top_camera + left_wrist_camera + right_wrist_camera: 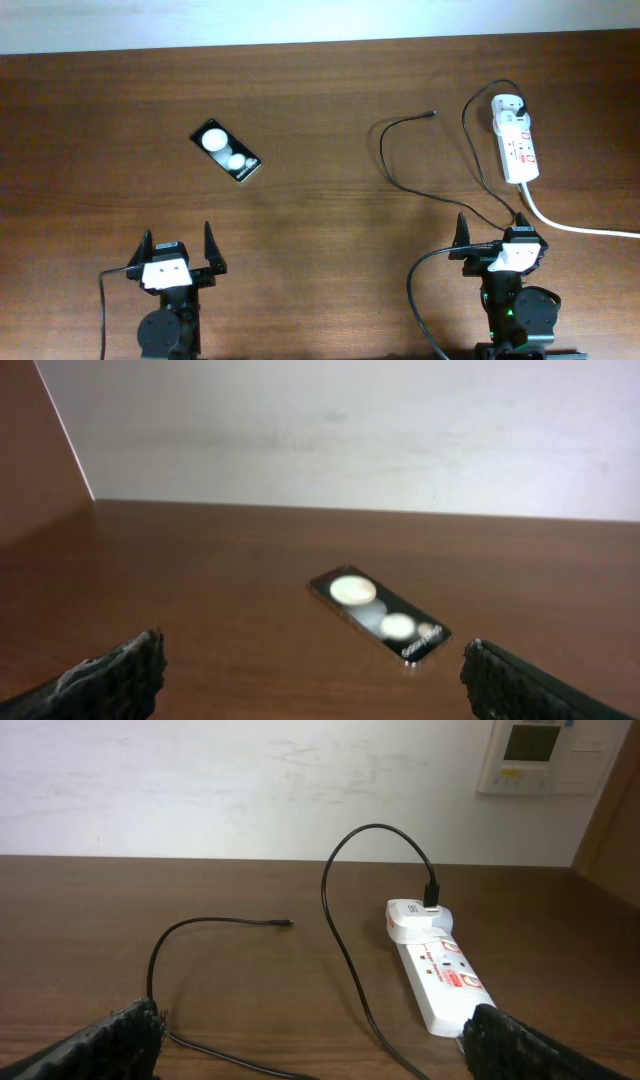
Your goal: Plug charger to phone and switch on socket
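At the near worktop (320,200) edge, left gripper (178,242) and right gripper (491,230) hold jaws released wide, empty; only the right wrist view shows a wall panel (533,755) beyond the socket (440,975).

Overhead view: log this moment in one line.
phone: flat on table, unplugged | charger: tip loose, apart from phone | socket: adapter plugged in | left jaws: open, empty | right jaws: open, empty

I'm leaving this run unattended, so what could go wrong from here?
1. The charger loops just in front of the right hand; reaching out could snag it and tug the adapter from the socket.
2. The phone lies far from the plug tip, so pulling the cable over may drag the socket.
3. The tip is tiny, easy to mispinch.
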You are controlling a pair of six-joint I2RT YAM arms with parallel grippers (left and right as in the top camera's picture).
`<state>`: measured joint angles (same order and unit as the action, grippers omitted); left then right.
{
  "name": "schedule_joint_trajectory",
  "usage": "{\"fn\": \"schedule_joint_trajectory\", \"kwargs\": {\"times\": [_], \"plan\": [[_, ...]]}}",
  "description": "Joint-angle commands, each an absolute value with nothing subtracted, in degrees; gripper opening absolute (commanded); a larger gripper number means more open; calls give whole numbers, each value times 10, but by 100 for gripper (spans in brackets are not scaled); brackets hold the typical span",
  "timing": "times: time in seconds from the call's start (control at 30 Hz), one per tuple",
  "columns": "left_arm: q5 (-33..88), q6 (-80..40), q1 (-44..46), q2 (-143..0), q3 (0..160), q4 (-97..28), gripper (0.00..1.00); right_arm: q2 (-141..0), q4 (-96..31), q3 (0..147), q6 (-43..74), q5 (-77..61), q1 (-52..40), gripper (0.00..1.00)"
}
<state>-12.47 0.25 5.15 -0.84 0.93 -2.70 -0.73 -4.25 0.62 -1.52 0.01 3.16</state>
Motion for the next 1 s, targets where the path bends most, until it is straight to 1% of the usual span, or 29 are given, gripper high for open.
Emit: {"fn": "schedule_joint_trajectory", "kwargs": {"times": [0.0, 0.13, 0.27, 0.4, 0.47, 0.6, 0.73, 0.8, 0.87, 0.93, 0.97], "plan": [[-133, 9, 52, -4, 10, -21, 99, -3, -46, 3, -15, 5, 26, 99], [-133, 9, 52, -39, 71, -55, 99, -3, -46, 3, -15, 5, 26, 99], [-133, 9, 52, -192, 214, -102, 99, -3, -46, 3, -15, 5, 26, 99], [-107, 7, 52, -356, 367, -201, 99, -3, -46, 3, -15, 5, 26, 99], [-77, -20, 52, -421, 436, -261, 99, -3, -46, 3, -15, 5, 26, 99], [-6, -23, 52, -560, 619, -474, 99, -3, -46, 3, -15, 5, 26, 99], [153, -23, 52, -613, 644, -557, 99, -3, -46, 3, -15, 5, 26, 99], [158, -23, 52, -626, 644, -567, 99, -3, -46, 3, -15, 5, 26, 99], [135, -98, 52, -628, 652, -596, 99, -3, -46, 3, -15, 5, 26, 99], [47, -197, 53, -634, 682, -620, 99, -3, -46, 3, -15, 5, 26, 99], [35, -215, 53, -653, 711, -640, 99, -3, -46, 3, -15, 5, 26, 99]]}}
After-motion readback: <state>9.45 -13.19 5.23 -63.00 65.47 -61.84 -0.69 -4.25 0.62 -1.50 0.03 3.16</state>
